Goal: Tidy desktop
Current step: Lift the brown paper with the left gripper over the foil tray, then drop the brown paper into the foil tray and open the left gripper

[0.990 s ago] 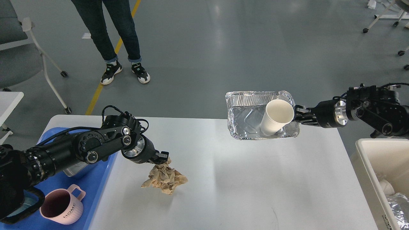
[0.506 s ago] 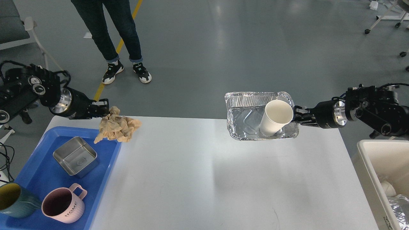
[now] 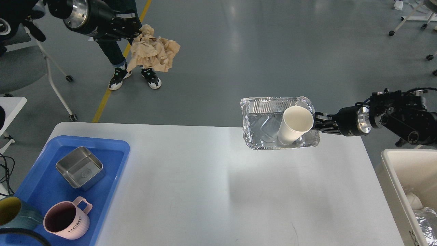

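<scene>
The white desktop (image 3: pixel 211 191) fills the lower middle of the head view. My left gripper (image 3: pixel 131 29) is at the top left, high above the desktop, shut on a crumpled brown paper wad (image 3: pixel 152 51). My right gripper (image 3: pixel 319 124) comes in from the right and is shut on the right rim of a foil tray (image 3: pixel 263 123), held above the desktop's far right edge. A white paper cup (image 3: pixel 294 124) leans inside the foil tray.
A blue tray (image 3: pixel 112 150) on the desktop's left holds a steel square tin (image 3: pixel 79 167), a pink mug (image 3: pixel 66 221) and a teal mug (image 3: pixel 13 213). A white bin (image 3: pixel 396 177) with foil scrap stands at the right. A person's legs (image 3: pixel 117 54) stand beyond the desktop.
My left gripper has lifted the paper wad off the desktop and raised it high to the top left. The right arm and foil tray barely moved.
</scene>
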You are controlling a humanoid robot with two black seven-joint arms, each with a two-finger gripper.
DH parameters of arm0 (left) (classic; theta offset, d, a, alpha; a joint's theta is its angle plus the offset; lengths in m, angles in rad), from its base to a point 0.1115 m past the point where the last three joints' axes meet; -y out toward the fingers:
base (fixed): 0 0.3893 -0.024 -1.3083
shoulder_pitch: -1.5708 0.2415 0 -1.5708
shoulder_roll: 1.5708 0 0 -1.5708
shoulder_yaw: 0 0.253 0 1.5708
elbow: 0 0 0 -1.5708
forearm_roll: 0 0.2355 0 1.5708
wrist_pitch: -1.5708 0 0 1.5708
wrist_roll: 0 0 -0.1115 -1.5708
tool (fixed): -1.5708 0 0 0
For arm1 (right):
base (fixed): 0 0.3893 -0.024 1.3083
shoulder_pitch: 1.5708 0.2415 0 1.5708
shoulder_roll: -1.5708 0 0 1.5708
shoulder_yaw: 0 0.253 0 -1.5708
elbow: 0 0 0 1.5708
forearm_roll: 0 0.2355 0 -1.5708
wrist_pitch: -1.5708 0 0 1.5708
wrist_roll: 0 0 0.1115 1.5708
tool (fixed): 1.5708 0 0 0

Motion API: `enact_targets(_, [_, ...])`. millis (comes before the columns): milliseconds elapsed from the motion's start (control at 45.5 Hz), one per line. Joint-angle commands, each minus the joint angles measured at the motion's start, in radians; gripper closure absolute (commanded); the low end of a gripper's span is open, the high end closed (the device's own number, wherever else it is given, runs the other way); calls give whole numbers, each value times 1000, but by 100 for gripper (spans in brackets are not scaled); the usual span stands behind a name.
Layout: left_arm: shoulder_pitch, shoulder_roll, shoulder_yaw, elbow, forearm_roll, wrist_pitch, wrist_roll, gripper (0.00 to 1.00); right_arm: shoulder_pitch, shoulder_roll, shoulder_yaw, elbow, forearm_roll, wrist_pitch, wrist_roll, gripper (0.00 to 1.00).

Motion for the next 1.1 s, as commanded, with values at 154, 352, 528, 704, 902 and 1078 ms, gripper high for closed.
enact_targets(154, [-50,-253,0,90,-7,52,0,100,6,-5,0,1,-1,1,0,100])
enact_targets(352, [-39,-351,22,118,-8,89,0,99,14,3,0,1,-1,1,0,100])
enact_targets(528, [21,-397,31,121,-7,122,0,99,20,4,0,1,-1,-1,0,100])
enact_targets(704, [73,-425,54,121,-8,149,-1,99,20,4,0,3,-1,1,0,100])
enact_targets(902, [96,-462,69,121,-8,167,0,99,33,15,0,15,-1,1,0,100])
enact_targets(1078, [107,-479,72,121,-8,176,0,98,35,33,0,17,-1,1,0,100])
